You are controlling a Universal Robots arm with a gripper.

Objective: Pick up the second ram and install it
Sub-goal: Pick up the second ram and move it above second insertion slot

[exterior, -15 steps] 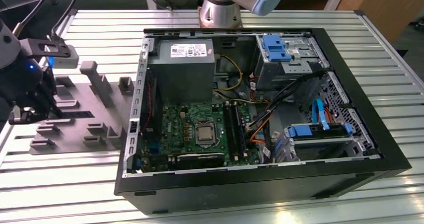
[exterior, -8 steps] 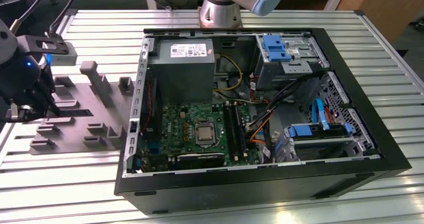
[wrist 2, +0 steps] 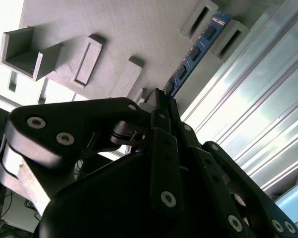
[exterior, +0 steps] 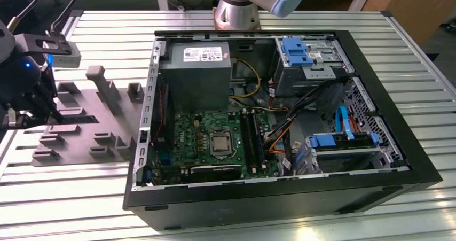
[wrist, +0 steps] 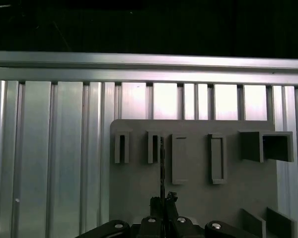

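Black two-fingered tool (wrist 2: 161,97), fingers closed thin on one end of the long, dark blue circuit-board strip of the second ram (wrist 2: 196,49), which is held on edge in the air above the raised blocks of a grey plastic fixture tray (wrist 2: 89,20) on the slatted metal tabletop (wrist: 54,163), so its flat faces meet the fingers.

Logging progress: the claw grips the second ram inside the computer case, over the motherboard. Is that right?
Not quite. The claw does grip the second ram, but over the grey fixture tray, outside the computer case, not over the motherboard. The second wrist view shows it.
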